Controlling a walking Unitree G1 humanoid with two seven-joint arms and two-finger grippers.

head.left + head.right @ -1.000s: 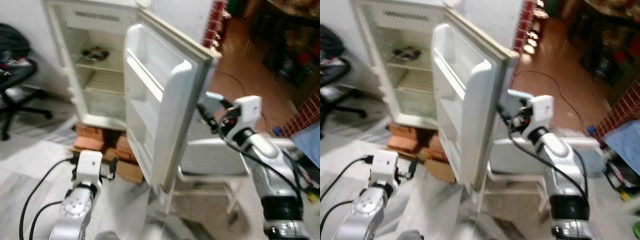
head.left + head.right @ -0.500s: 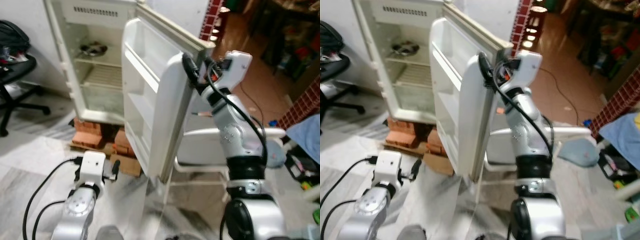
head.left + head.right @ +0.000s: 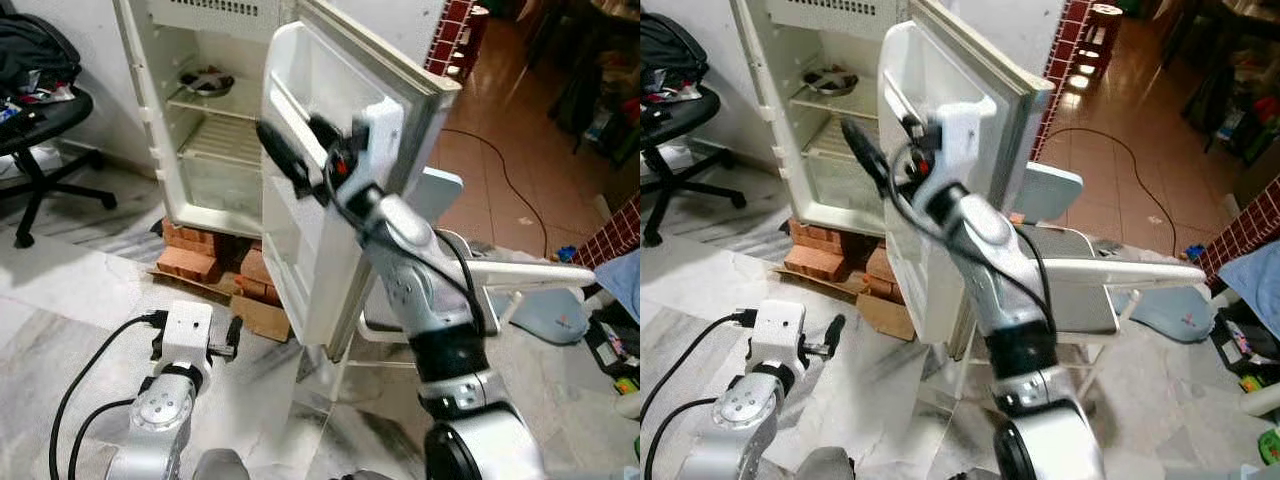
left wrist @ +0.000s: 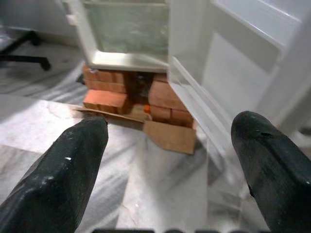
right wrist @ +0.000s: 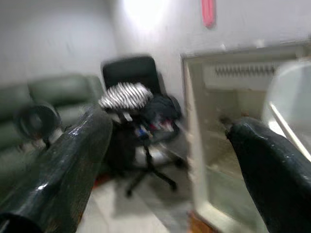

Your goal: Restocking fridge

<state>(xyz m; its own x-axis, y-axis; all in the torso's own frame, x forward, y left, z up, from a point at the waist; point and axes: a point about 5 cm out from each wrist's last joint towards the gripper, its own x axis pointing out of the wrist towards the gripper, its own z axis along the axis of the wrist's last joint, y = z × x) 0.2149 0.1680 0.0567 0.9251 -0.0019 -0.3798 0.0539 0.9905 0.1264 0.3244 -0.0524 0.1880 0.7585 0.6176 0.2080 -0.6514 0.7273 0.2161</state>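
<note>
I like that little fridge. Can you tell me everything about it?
The fridge is small, white and looks worn. Its door hangs wide open, showing moulded door shelves with nothing on them. Inside are wire racks; a dark dish sits on the upper one. It stands raised on red bricks on the marble floor. The right gripper reaches across the door's inner side.

Fridge (image 3: 215,120) on bricks (image 3: 195,250), chair (image 3: 40,110) left

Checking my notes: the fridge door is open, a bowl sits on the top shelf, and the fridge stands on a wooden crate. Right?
Not quite: the fridge stands on red bricks, not a crate, as the left wrist view shows. The door is open and the bowl sits on the top shelf.
</note>
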